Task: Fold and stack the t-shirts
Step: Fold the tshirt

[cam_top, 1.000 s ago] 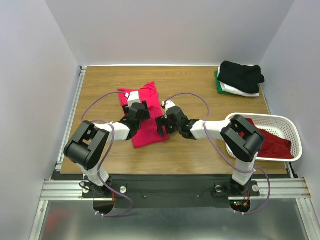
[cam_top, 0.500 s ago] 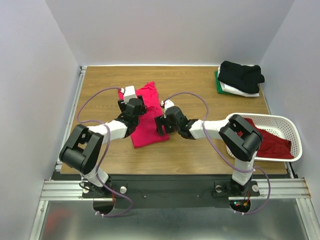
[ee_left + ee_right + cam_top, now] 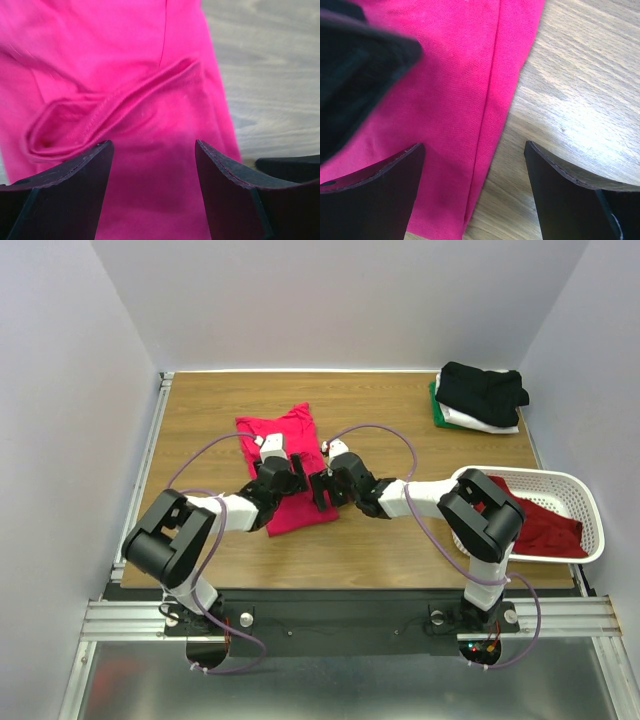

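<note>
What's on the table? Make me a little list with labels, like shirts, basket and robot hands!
pink shirt: partly folded, middle of the table
pile: black shirt on white shirt on green shirt, far right corner
basket: right edge, red shirt inside
left gripper: open, over the pink shirt
right gripper: open, over the pink shirt's right edge
held: nothing

The pink-red t-shirt (image 3: 125, 60) is matt knit cloth. The table (image 3: 580, 75) is smooth grained wood; the three-o'clock basket (image 3: 575, 490) is perforated plastic.

no readable text, labels, signs
</note>
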